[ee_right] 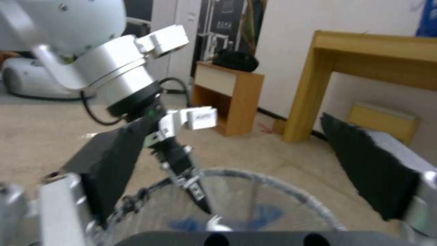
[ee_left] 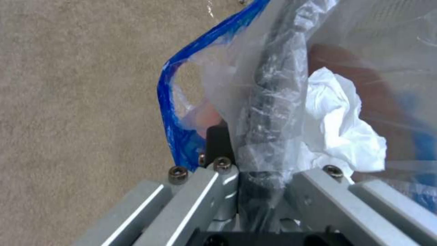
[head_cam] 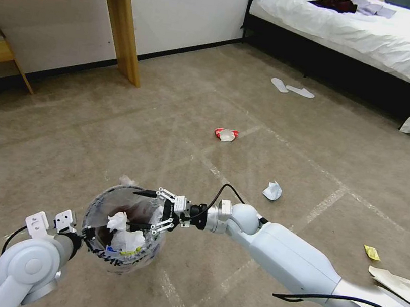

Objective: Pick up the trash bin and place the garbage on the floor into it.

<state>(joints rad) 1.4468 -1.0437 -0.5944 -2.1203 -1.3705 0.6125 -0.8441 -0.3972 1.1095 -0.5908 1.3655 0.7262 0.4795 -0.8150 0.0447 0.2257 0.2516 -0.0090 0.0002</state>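
Now, bin: the trash bin (head_cam: pixel 122 233) hangs off the floor (head_cam: pixel 117 126), its rim gripped on the robot's left side by the left gripper (ee_left: pixel 262 177); the mouth faces up and tilts a little toward the head camera.
Left grip: in the left wrist view the fingers are closed narrowly on the dark rim (ee_left: pixel 275 102) and its clear bag liner, one finger inside the bin and one outside.
Right gripper: the right gripper (head_cam: pixel 148 210) is over the bin's mouth on the side away from the left one, jaws spread wide and holding nothing; the right wrist view looks through the open pads (ee_right: pixel 364 171) roughly level across the rim.
Bin contents: crumpled white tissues (head_cam: pixel 125 234) lie in the bottom against the red base, with a scrap of yellow and blue beside them; there is plenty of room left.
Key relation: the nearest loose piece, a bluish paper wad (head_cam: pixel 272 190), lies on the carpet beyond the right gripper's wrist, out to the robot's right and lower than the open jaws; I judge the right arm, free and nearer, to be the one to reach it, swinging away from the bin.
Farther garbage: a crushed red-white paper bowl (head_cam: pixel 226 134) sits ahead of the right gripper, well apart; a yellow wrapper (head_cam: pixel 371 252) and a paper sheet (head_cam: pixel 400 285) lie beside the right forearm.
Long axis: the wad is lumpy, with no clear long axis.
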